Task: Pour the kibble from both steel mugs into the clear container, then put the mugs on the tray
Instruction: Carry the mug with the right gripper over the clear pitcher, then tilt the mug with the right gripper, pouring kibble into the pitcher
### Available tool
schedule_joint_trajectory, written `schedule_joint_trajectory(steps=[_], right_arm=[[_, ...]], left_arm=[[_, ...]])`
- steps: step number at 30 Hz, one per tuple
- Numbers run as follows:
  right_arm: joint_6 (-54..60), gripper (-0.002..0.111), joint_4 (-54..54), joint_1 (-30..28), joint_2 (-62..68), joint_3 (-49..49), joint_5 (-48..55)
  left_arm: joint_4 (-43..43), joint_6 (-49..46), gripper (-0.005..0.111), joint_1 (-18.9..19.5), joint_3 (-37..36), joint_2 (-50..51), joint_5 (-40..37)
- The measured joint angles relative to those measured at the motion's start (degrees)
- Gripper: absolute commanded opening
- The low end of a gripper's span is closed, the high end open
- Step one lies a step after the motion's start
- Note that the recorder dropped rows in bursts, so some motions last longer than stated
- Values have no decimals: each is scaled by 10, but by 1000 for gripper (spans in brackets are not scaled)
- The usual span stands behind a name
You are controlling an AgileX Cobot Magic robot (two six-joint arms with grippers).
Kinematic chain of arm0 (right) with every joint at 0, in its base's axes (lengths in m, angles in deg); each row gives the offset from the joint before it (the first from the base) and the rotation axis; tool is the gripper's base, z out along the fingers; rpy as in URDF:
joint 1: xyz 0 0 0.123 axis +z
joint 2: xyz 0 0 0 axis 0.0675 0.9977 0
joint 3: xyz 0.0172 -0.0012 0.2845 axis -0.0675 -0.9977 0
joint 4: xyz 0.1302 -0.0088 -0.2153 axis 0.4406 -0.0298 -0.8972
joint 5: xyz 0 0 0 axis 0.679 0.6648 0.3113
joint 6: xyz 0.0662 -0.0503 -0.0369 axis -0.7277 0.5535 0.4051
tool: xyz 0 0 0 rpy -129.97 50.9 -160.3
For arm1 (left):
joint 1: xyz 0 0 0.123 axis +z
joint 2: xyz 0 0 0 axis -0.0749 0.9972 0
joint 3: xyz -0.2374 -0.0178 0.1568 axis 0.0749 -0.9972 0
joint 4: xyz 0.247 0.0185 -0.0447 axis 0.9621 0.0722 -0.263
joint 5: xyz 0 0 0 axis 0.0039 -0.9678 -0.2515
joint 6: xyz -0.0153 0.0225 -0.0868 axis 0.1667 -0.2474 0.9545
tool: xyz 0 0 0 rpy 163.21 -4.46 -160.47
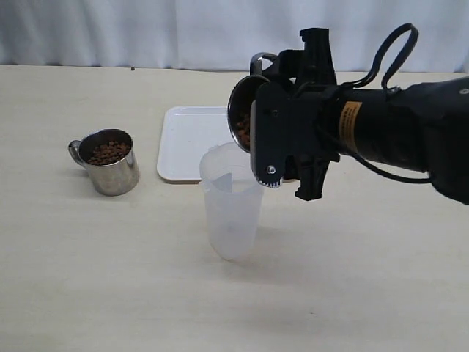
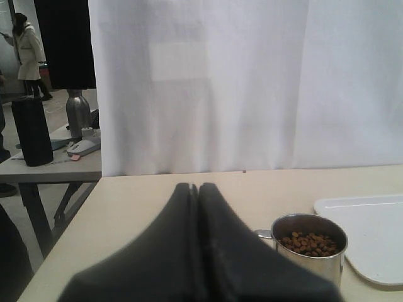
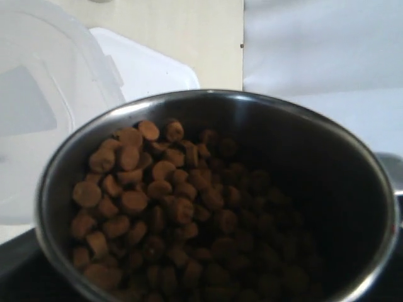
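You have two mugs in play. The standing mug sits upright on the tabletop to the left of the tray, handle turned away from it, with kibble heaped inside. The raised mug is gripped by your right hand, tipped well over with its mouth just above the rim of the container; the right wrist view shows its pellets banked toward the low lip. There is one container, upright in front of the tray and well apart from the standing mug, and one tray, flat on the tabletop. Your left hand shows only in its own wrist view: its fingers are pressed together on nothing, and they hide the near part of the tabletop there. In the exterior view your right arm covers the tray's right end. A white curtain hangs behind the tabletop, and past its edge a side table and a person are visible.
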Motion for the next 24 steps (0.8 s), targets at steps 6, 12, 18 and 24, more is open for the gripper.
schedule_joint_trajectory(steps=[6,12,18,24], right_arm=[[0,5,-23,0,0,0,0],[1,5,-25,0,8,7,0],[16,5,-25,0,14,10,6],[44,5,-25,0,14,11,13]], left_arm=[[0,0,0,0,0,0,0],[0,0,0,0,0,0,0],[0,0,0,0,0,0,0],[0,0,0,0,0,0,0]])
